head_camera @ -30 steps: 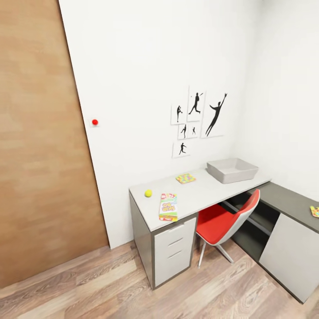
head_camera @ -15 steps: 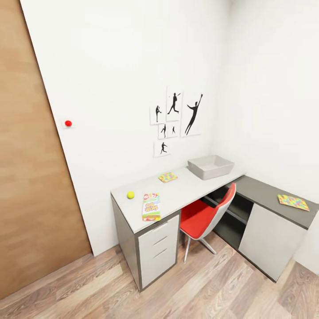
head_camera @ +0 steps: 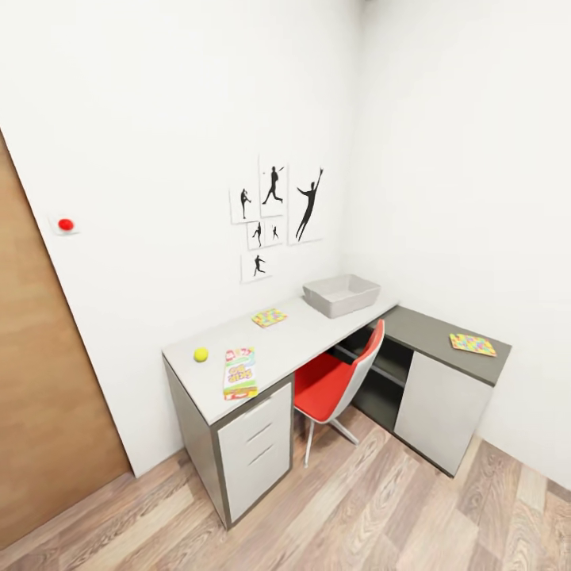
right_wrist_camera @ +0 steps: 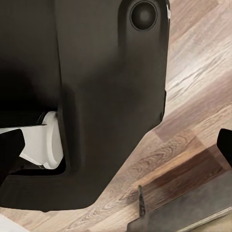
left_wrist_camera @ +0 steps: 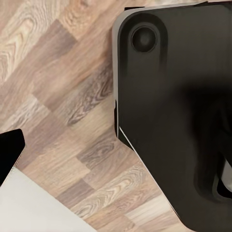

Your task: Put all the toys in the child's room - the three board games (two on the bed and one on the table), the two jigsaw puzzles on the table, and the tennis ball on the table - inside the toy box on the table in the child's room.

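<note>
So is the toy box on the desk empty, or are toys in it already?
It looks empty. The grey toy box shows only bare inside walls, and the tennis ball and board game lie out on the desk.

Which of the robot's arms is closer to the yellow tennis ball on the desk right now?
Probably left, narrowly. The tennis ball lies left of centre in the head view; both wrist cameras look at floor beside the robot's base, far from the desk.

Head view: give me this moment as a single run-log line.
phase: approaching desk | toy box empty | on desk: tennis ball, board game, two jigsaw puzzles | nothing held
</note>
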Motion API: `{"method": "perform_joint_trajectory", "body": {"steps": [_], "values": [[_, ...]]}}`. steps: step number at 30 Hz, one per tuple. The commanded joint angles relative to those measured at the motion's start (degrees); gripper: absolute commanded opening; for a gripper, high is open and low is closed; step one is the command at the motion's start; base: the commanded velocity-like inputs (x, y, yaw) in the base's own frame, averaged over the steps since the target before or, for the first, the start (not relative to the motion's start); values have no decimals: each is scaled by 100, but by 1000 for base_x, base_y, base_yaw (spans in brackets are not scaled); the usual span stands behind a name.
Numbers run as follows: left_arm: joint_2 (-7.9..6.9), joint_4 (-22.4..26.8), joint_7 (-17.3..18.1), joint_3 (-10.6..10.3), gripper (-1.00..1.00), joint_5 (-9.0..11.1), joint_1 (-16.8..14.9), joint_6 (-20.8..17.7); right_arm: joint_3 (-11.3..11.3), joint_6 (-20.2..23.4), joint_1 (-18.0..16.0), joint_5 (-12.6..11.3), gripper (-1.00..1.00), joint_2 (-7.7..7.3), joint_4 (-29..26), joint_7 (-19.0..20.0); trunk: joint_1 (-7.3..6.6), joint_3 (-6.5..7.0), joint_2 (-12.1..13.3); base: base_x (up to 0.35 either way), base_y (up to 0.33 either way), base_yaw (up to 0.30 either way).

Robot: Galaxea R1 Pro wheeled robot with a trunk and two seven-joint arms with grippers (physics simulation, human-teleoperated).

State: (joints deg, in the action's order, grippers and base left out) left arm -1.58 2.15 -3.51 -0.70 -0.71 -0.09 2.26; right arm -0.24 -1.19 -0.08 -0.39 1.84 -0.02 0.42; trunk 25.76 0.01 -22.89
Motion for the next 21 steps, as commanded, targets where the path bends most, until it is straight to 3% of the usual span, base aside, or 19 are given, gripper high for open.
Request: {"method": "perform_joint_trajectory", "body": {"steps": [1, 11, 21], "values": [[0, -5, -16, -8, 100, -8, 0, 20, -3, -13, -1, -5, 100, 0, 2, 5, 2, -1, -3, 0, 0, -285], [0, -5, -18, 6, 100, -8, 0, 45, -7, -13, -1, -5, 100, -7, 2, 4, 2, -1, -3, 0, 0, -285], [-6, -5, -11, 8, 100, -8, 0, 419, -10, -13, -1, -31, 100, -8, 2, 4, 2, -1, -3, 0, 0, -285]]}}
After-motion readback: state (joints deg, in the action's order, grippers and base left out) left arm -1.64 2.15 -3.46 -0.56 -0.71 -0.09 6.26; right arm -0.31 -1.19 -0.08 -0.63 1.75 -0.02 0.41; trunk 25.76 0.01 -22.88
